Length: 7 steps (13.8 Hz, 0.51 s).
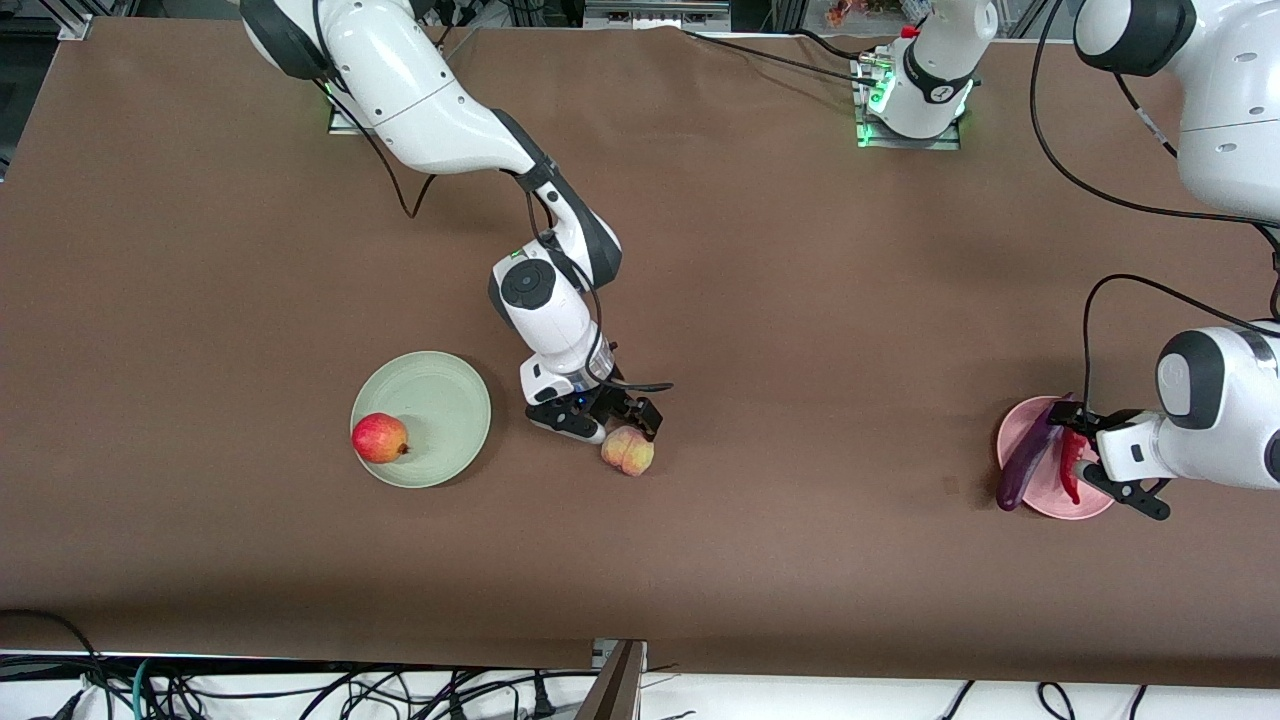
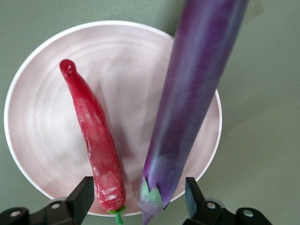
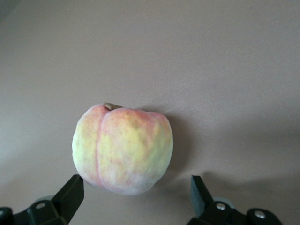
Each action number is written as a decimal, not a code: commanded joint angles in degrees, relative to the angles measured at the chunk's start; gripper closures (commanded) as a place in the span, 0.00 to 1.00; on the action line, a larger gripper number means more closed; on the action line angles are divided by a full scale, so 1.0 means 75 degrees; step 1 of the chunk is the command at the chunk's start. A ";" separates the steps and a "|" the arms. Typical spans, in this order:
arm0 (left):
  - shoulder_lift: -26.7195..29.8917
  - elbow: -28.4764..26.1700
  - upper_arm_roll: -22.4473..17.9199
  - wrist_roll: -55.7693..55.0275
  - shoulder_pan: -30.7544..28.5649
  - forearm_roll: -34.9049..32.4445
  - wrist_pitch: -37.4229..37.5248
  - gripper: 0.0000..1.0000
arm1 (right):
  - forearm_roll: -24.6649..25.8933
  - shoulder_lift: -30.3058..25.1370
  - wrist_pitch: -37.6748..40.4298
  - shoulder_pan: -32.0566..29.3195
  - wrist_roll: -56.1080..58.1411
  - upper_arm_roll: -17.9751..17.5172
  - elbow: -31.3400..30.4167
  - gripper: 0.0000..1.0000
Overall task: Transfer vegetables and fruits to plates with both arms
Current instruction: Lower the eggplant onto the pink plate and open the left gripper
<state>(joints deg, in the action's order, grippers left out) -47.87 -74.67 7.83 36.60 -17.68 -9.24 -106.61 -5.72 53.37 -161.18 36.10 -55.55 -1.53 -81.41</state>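
Right pincer (image 1: 622,423) hangs wide open and empty just over the peach (image 1: 628,450) lying on the tabletop (image 1: 800,300) beside the green plate (image 1: 440,395), crease showing in its wrist view, while the left pincer (image 1: 1085,455), spread and empty, sits above the pink plate (image 1: 1050,500).

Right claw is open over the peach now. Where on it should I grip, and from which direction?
Grip the peach across its round middle, coming straight down from above. It lies alone on the bare table, crease showing in the wrist view, and the open right claw is wide enough to span it. Probably center the claw over it first.
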 commanded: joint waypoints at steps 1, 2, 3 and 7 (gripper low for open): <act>0.0078 -0.0052 0.0092 0.0160 -0.0068 -0.0139 0.0058 0.13 | 0.0118 0.0044 -0.0141 -0.0067 0.0047 0.0016 0.0086 0.00; 0.0078 -0.0040 0.0092 0.0160 -0.0068 -0.0127 0.0058 0.13 | 0.0118 0.0044 -0.0293 -0.0067 0.0047 0.0028 0.0086 0.00; 0.0101 -0.0052 0.0104 0.0136 -0.0068 -0.0127 0.0081 0.10 | 0.0118 0.0055 -0.0352 -0.0056 0.0036 0.0028 0.0086 0.00; 0.0487 0.0030 0.0163 0.0078 -0.0022 0.0247 0.0864 0.00 | 0.0223 0.0056 -0.0376 -0.0056 0.0036 0.0087 0.0086 0.00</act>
<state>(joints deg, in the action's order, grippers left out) -47.25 -74.27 8.54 36.59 -17.73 -8.67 -103.72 -5.18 53.38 -163.15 35.90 -55.52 -0.99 -81.34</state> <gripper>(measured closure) 0.000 0.000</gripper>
